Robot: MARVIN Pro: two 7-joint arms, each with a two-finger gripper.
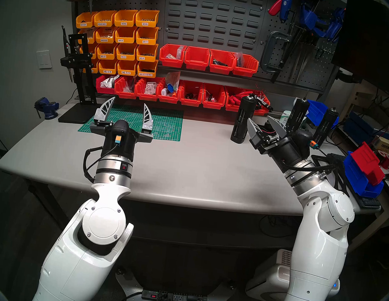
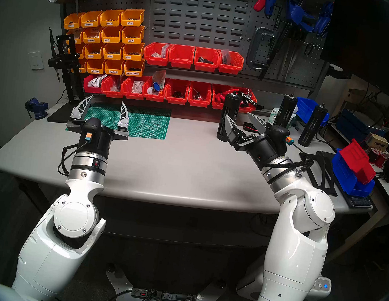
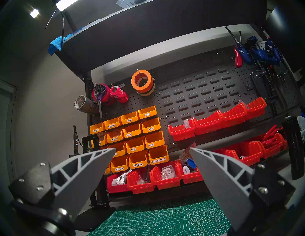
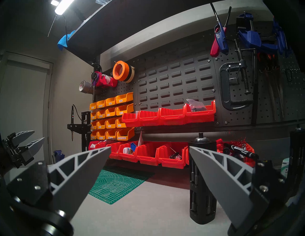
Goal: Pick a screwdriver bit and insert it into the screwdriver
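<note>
A: Start on the left. What's out there?

B: A small blue vise [image 1: 46, 107] at the counter's [image 1: 186, 170] far left edge, then a black stand [image 1: 81, 78] on a flat base. Just right of it lies a green mat [image 1: 165, 124].

A: And the left claw [image 1: 128, 108]?

B: It hangs over the mat's near edge, jaws spread wide, nothing between them. In its own wrist view the two grey fingers [image 3: 92, 166] frame the yellow bins [image 3: 135, 131] on the pegboard.

A: Middle of the counter?

B: Bare grey surface. Red bins [image 1: 190, 95] line the back.

A: Where's the screwdriver [image 1: 242, 118]?

B: Standing upright on the counter, right of centre, in front of the red bins. A short dark stub pokes from the silver ring on top; thin rods show in its side slots, too small to tell apart as bits.

A: The right claw [image 1: 260, 122]?

B: Released, jaws wide apart, empty. It sits just right of the screwdriver. From its wrist view the screwdriver [image 4: 202, 179] stands partly behind the right-hand finger [image 4: 217, 178], not gripped.

A: Farther right?

B: Two more black cylinders [image 1: 298, 112] stand by blue bins [image 1: 365, 171].
</note>
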